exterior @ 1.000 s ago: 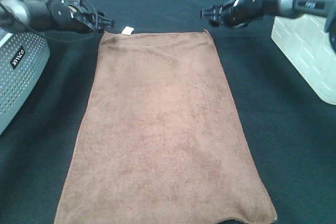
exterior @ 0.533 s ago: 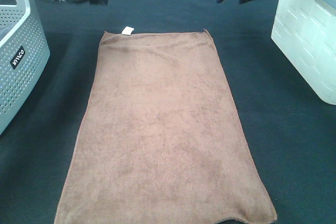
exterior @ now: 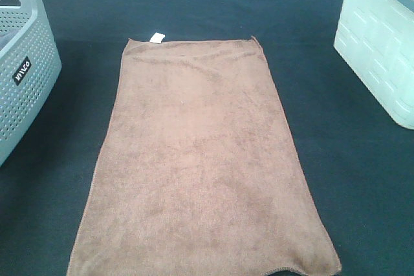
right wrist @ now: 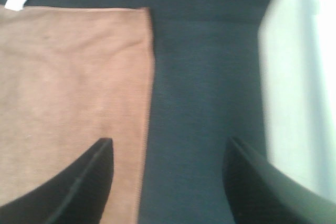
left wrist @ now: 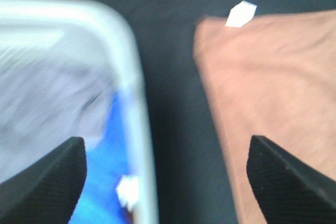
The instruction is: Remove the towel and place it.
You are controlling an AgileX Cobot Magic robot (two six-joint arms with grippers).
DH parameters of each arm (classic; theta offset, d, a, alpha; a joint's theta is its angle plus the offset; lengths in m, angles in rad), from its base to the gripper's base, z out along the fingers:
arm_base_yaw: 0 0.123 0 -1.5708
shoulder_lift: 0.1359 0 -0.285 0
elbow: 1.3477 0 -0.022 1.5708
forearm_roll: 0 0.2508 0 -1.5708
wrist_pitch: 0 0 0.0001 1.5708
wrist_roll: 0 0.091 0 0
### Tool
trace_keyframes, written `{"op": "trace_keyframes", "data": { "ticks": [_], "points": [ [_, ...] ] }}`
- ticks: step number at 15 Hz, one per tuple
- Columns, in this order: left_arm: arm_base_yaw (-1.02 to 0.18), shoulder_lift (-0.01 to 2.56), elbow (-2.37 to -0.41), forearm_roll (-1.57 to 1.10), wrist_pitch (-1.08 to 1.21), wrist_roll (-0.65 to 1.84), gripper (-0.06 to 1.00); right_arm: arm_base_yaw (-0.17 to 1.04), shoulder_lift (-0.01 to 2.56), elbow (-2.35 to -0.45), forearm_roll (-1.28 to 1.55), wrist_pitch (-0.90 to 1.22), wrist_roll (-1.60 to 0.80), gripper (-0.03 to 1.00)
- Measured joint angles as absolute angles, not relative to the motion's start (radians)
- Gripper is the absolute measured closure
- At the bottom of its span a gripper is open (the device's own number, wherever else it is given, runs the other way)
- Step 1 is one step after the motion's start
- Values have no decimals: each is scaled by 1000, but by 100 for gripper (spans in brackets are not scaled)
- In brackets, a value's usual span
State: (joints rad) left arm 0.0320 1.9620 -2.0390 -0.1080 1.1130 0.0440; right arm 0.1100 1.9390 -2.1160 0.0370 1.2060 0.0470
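The brown towel [exterior: 200,159] lies flat and spread out on the black table cloth, with its small white tag [exterior: 156,37] at the far left corner. Neither arm shows in the exterior high view. In the left wrist view my left gripper [left wrist: 165,182] is open and empty, high above the gap between the grey basket [left wrist: 68,77] and the towel's tag corner [left wrist: 241,14]. In the right wrist view my right gripper [right wrist: 168,182] is open and empty, high above the towel's far right edge [right wrist: 73,77] and the bare cloth beside it.
A grey perforated basket [exterior: 22,63] stands at the left edge, with blue and grey contents seen in the left wrist view. A white bin [exterior: 381,43] stands at the right edge and also shows in the right wrist view [right wrist: 299,77]. The black table cloth [exterior: 362,179] surrounds the towel.
Both arms have pulled up and back from the towel's far corners and left the exterior high view. The towel has not moved.
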Motion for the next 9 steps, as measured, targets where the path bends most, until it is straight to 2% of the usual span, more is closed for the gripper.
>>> {"op": "trace_keyframes", "data": {
  "ticks": [3,9],
  "points": [
    [66,1875,-2011,-80,1202,54,16,109,1810,-2039,14,1210,48,41],
    [68,1297,-1333,-36,1161,55,16,109,1217,-1343,61,1216,92,41]
  ]
}}
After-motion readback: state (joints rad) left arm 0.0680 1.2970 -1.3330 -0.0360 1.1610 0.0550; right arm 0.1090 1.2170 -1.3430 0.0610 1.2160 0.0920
